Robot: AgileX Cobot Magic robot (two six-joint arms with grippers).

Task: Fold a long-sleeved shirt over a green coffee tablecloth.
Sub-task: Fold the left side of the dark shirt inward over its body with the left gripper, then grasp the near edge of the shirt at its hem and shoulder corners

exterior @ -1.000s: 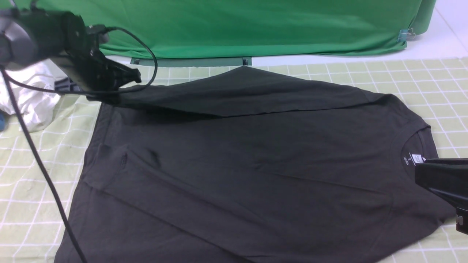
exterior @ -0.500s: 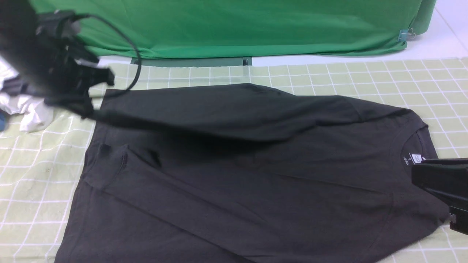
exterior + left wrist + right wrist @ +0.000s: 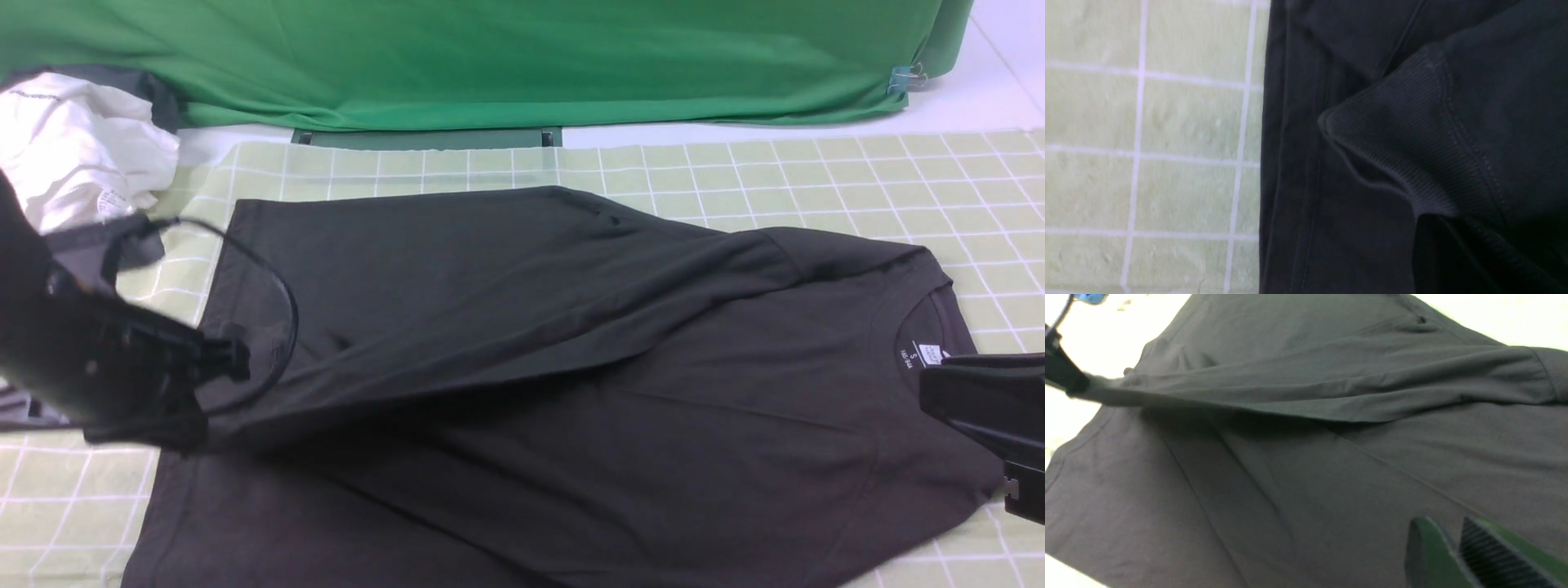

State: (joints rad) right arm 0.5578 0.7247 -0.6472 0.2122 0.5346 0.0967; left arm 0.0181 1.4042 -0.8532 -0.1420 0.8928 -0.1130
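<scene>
Plain bright green fabric [image 3: 522, 57] drapes the back at 12 o'clock, and below it the green coffee tablecloth [image 3: 816, 180] covers the worktop. On that grid the long-sleeved shirt [image 3: 620, 457] lies spread sideways across the middle, with the collar and white neck label [image 3: 931, 354] at 3 o'clock and the hem at 9 o'clock. The left gripper [image 3: 175, 425], at 8 o'clock, has its fingers closed on the end of the far sleeve [image 3: 506, 327], which stretches taut from the shoulder at 2 o'clock diagonally over the body. The left wrist view shows the ribbed cuff [image 3: 1392, 155] near the hem. The right gripper [image 3: 1447, 526] hovers by the collar at 3 o'clock, its fingers narrowly parted with no cloth between them. The step in hand looks like the sleeve fold, early in the job. Next, I judge, the cuff needs laying flat on the body and releasing inside the hem line without dragging the shoulder. Room is open over the tablecloth from 12 to 2 o'clock. It is tighter at 10 o'clock, where a white garment [image 3: 73, 139] lies near the left arm and its cable [image 3: 282, 327] loops over the sleeve. The shirt's near edge runs out of view at 6 o'clock.
</scene>
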